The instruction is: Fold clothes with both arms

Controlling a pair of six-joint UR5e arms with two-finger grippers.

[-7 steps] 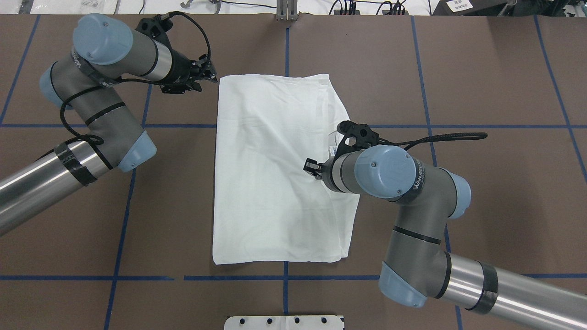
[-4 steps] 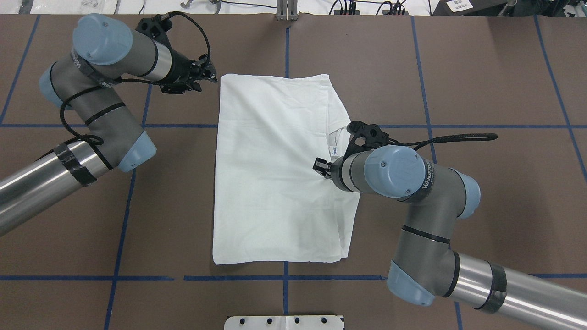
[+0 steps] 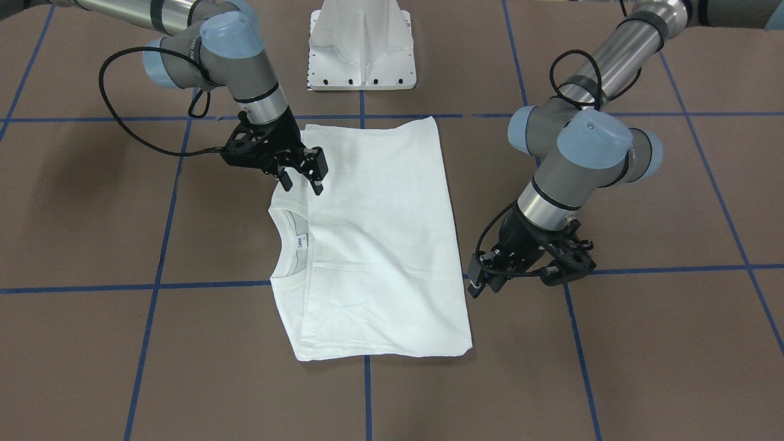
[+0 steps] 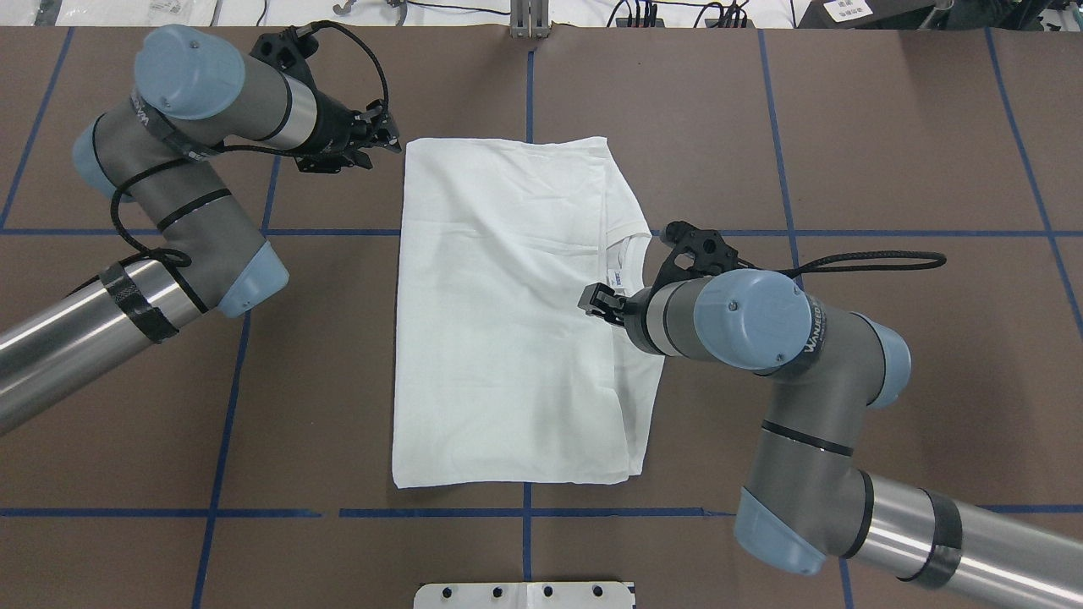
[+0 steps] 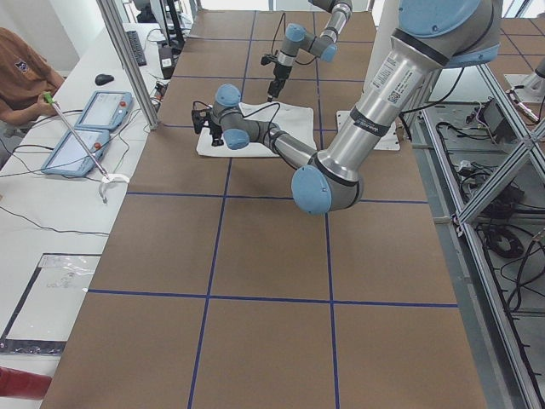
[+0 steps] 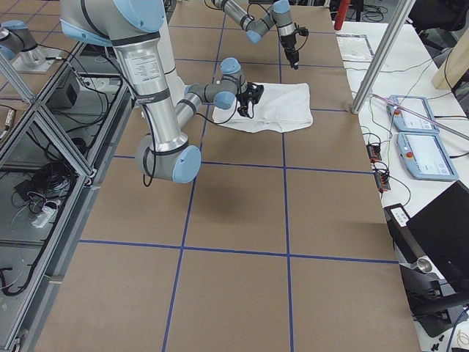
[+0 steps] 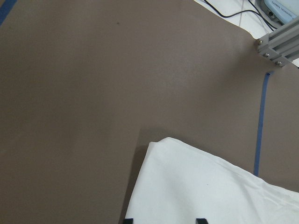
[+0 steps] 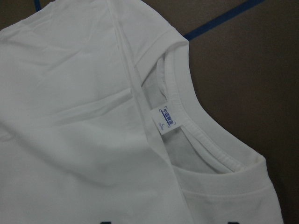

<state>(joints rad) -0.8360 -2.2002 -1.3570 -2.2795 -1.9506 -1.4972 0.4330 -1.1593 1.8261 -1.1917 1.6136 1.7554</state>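
The white T-shirt (image 4: 508,338) lies folded in a rectangle on the brown table, also shown in the front view (image 3: 380,245). Its ribbed collar (image 8: 196,121) and neck label (image 8: 168,120) show at the shirt's right edge; the printed text is hidden. My right gripper (image 4: 592,303) is open and empty, just above the shirt beside the collar, also seen in the front view (image 3: 302,185). My left gripper (image 4: 391,139) is open and empty, just off the shirt's far-left corner (image 7: 154,144), and it also shows in the front view (image 3: 479,286).
The white pedestal base (image 3: 361,43) stands at the robot's side of the table. Blue tape lines (image 4: 529,512) cross the brown surface. A metal post (image 6: 381,51), tablets (image 5: 85,128) and an operator (image 5: 25,77) are along the far side.
My right arm has drawn back to the right, and its gripper, closed before, is opening beside the collar. The left arm and the shirt have not moved.
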